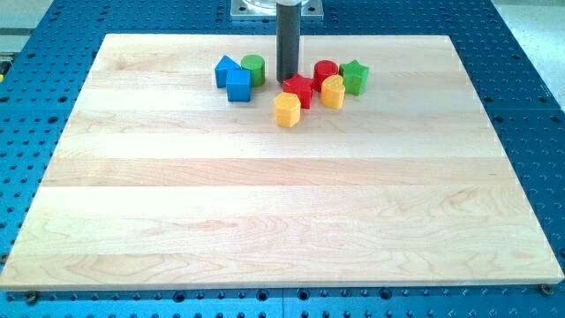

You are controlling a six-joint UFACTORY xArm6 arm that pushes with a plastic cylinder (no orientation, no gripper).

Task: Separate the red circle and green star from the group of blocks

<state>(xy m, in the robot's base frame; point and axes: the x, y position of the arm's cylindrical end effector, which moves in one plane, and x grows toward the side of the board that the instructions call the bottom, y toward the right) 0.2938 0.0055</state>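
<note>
All the blocks sit near the view's top edge of the wooden board (265, 203), which lies on a blue perforated table (530, 53). My tip (288, 81) comes down between two clusters, just at the upper left of the red star (297, 90); whether it touches that star cannot be told, since the rod hides the spot. There is no gripper on this arm, only the dark rod, so nothing is held or clamped.

The red circle (326, 72) stands to the view's right of my tip, partly covered by the red star and by a yellow block (333, 91) in front of it (its lower edge is hidden). The green star (355, 77) is at the right end of this cluster, touching or nearly touching the red circle and the yellow block. Another yellow block (287, 109), its shape hard to read, sits just below the red star.

To the view's left of my tip lie a green circle (253, 69), a blue cube (238, 85) and a blue block (226, 69) half hidden behind the cube, seemingly a triangle. The rod's upper part is cut off by the view's top.
</note>
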